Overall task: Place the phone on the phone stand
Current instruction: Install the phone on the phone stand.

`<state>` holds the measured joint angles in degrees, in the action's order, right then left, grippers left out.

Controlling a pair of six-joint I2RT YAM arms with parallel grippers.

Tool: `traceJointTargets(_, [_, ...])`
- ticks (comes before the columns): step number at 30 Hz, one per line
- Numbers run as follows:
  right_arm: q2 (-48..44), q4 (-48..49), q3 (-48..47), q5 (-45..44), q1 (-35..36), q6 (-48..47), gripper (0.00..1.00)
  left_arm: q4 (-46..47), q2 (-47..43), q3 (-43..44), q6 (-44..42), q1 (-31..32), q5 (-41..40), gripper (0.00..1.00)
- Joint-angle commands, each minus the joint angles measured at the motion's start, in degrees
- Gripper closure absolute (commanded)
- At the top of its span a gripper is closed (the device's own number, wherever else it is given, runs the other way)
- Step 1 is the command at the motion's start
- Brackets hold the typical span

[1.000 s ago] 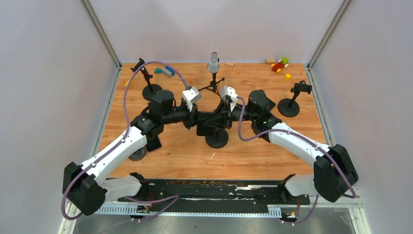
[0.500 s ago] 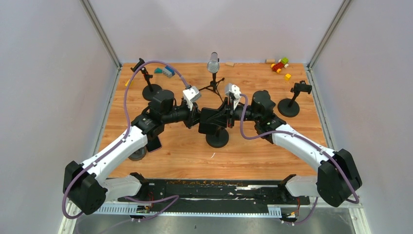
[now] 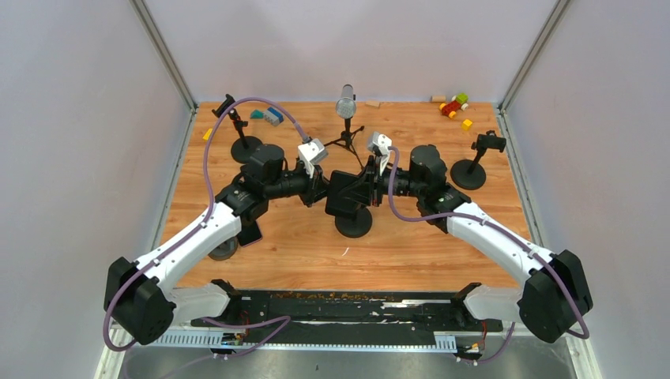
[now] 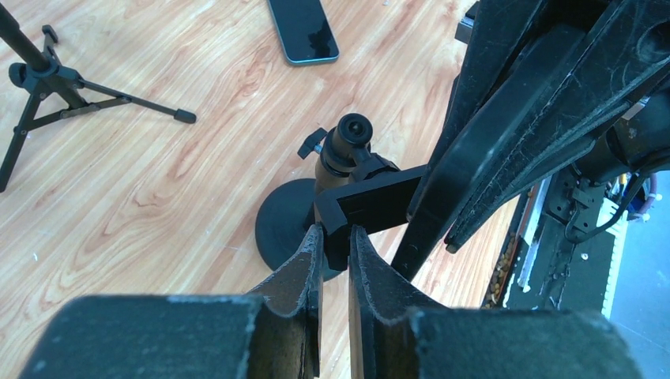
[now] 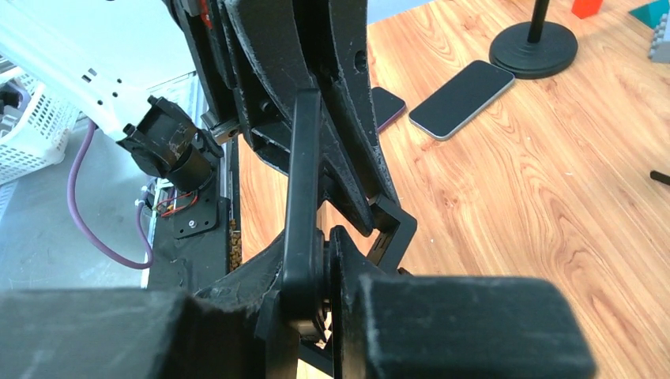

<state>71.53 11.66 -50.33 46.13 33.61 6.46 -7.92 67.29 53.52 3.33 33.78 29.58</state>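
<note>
The black phone stand [image 3: 353,225] stands mid-table on a round base, also in the left wrist view [image 4: 280,225]. My left gripper [image 3: 322,189] [image 4: 334,237] is shut on the end of the stand's clamp bracket [image 4: 371,197]. My right gripper [image 3: 365,188] [image 5: 320,237] is shut on a black phone [image 3: 341,195] [image 5: 304,158]. It holds the phone on edge just above the stand, against the bracket. The two grippers face each other across the stand. The bracket's contact with the phone is hidden.
Other phones lie on the table [image 4: 304,28] [image 5: 462,87] [image 5: 387,104] [image 3: 251,233]. A microphone on a tripod [image 3: 346,103] stands behind the stand. Two more stands are at the far left [image 3: 241,138] and right [image 3: 472,162]. Toy blocks [image 3: 454,105] lie at the back right.
The right wrist has shifted slightly right and away, and the phone now sits a little higher and more upright over the stand. The left gripper has edged right with the bracket.
</note>
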Motion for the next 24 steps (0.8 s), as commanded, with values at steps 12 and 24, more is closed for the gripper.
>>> traceJointTargets(12, [-1.12, -10.13, -3.29, -15.55, -1.52, 4.00, 1.00, -3.81, 2.81, 0.85, -0.64, -0.92, -3.45, 1.00])
traceJointTargets(24, [-1.48, -16.07, -4.65, -22.80, -1.85, 3.27, 1.00, -4.15, 2.73, 1.37, -0.78, -0.92, -3.70, 1.00])
